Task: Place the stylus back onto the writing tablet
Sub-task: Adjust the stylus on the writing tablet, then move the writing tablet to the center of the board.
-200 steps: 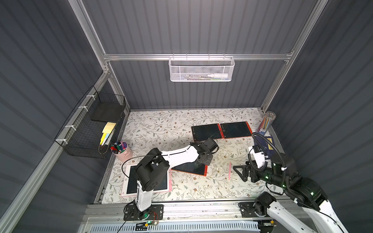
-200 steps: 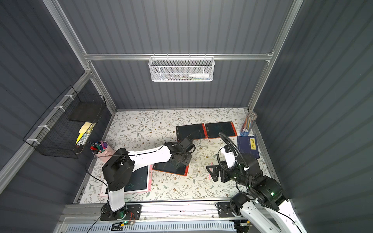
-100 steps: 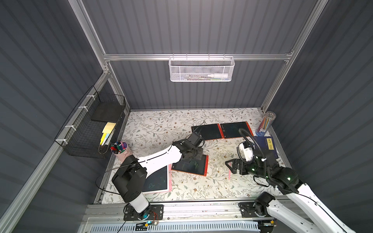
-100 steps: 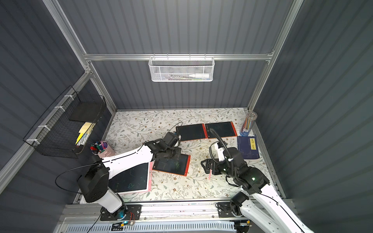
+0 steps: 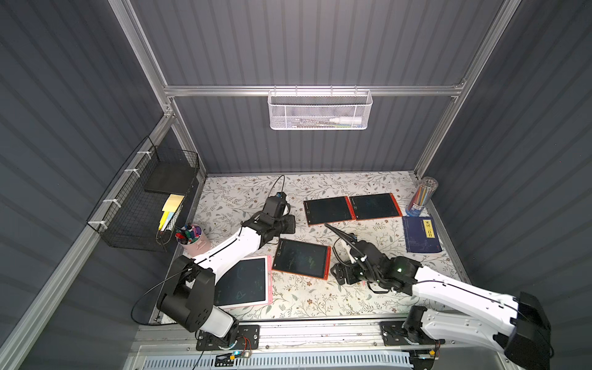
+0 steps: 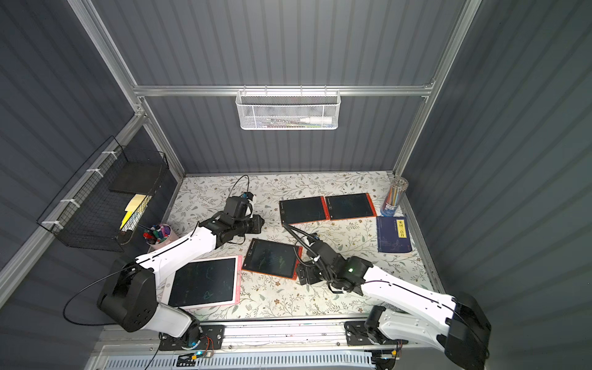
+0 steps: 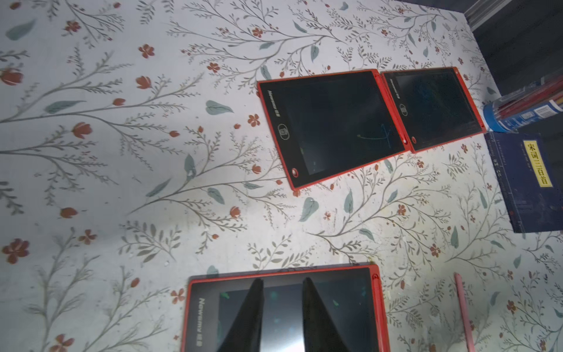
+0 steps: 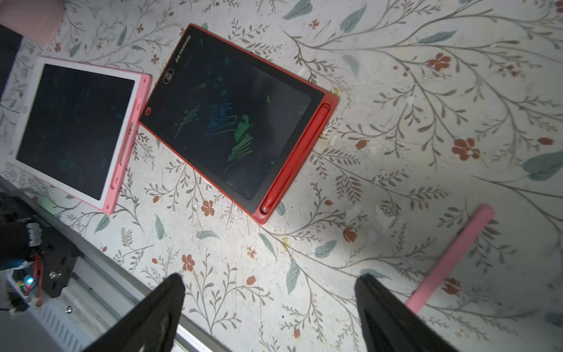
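A pink stylus (image 8: 451,259) lies loose on the floral table, also showing in the left wrist view (image 7: 463,311); my right arm hides it in both top views. My right gripper (image 8: 271,279) hangs low over the table, open wide, with the stylus just outside one finger. The pink-framed writing tablet (image 5: 243,285) lies at the front left under my left arm. A red tablet (image 5: 301,258) with its own red stylus (image 8: 292,158) docked sits mid-table. My left gripper (image 7: 282,282) hovers by that tablet's far edge, slightly open and empty.
Two more red tablets (image 5: 328,209) (image 5: 374,206) lie at the back. A blue book (image 5: 421,235) and a tube of coloured pencils (image 5: 421,197) stand at the right edge. A pink pen cup (image 5: 192,238) and a black wire basket (image 5: 150,198) are on the left.
My left gripper has drawn back to the left off the red tablet and its jaws have parted. My right gripper has moved left and down over the stylus's spot.
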